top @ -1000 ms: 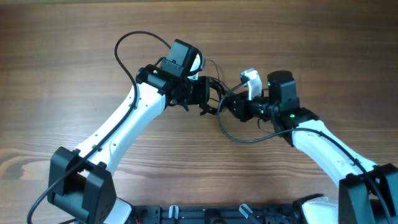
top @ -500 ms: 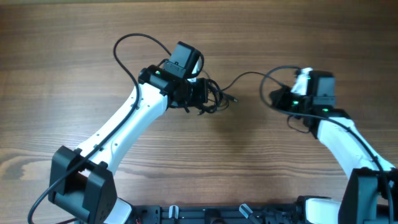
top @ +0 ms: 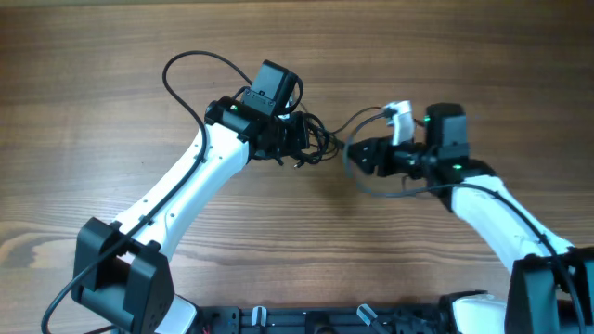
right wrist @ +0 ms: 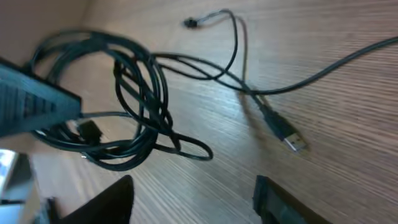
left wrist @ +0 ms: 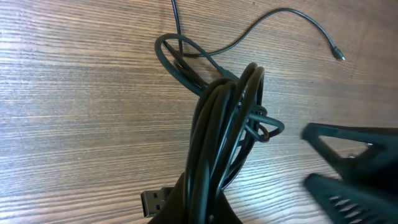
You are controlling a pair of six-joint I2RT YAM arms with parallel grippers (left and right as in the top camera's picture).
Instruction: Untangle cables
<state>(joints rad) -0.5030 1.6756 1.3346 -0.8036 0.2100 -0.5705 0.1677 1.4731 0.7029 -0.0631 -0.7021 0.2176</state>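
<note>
The cables [top: 314, 139] are bunched into 1 black coil clamped in the tightly closed left gripper [top: 299, 148], near the middle of the brown wood-grain table [top: 93, 74]. Thin strands trail off the coil across the boards, and a silver USB plug [right wrist: 291, 138] hangs above the wood. The right gripper [top: 365, 158] sits just beside the coil with its 2 fingers spread apart and nothing between them; the matte planks fill the background of every view.
</note>
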